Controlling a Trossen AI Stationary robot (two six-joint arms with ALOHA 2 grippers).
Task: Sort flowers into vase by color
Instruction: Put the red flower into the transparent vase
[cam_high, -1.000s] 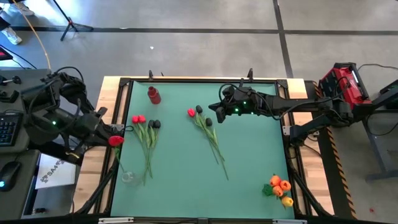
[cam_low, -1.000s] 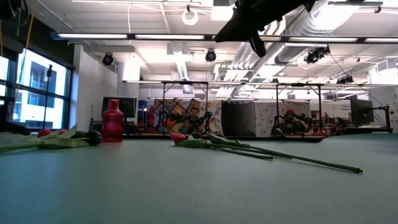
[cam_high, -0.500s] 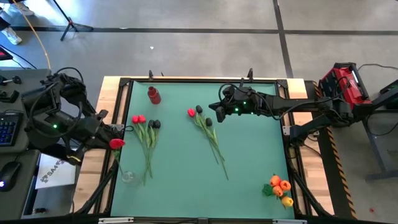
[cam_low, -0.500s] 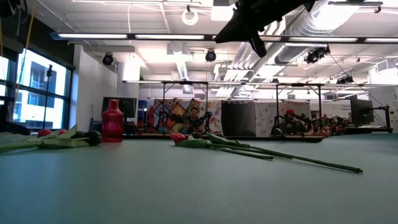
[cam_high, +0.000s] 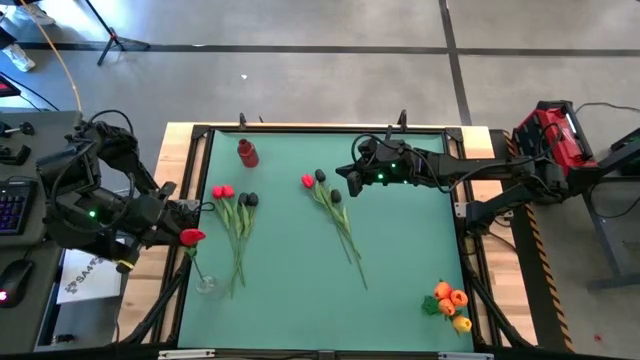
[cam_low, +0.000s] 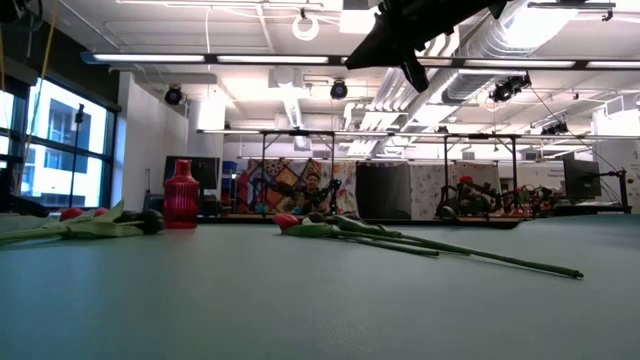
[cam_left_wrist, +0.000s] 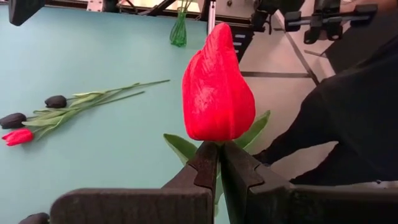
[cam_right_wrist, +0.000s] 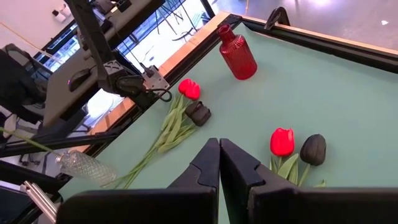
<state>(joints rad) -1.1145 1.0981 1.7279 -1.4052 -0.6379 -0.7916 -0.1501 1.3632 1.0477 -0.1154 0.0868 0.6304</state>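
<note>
While the left tool (cam_left_wrist: 218, 163) pinches a red artificial tulip (cam_left_wrist: 217, 89) just under its head, it hangs over the left edge of the green counter (cam_high: 400, 260), with the stem reaching down toward a clear glass vase (cam_high: 206, 285). Two loose bunches of red and black tulips (cam_high: 238, 215) lie on the counter near a red ribbed vase (cam_high: 247, 153). Over the far middle, the right tool (cam_right_wrist: 219, 163) hovers, fingers pressed together on nothing.

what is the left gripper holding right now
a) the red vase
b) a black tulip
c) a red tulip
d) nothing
c: the left gripper has its fingers shut on the stem just under the head of a red tulip, at the table's left edge.
</note>
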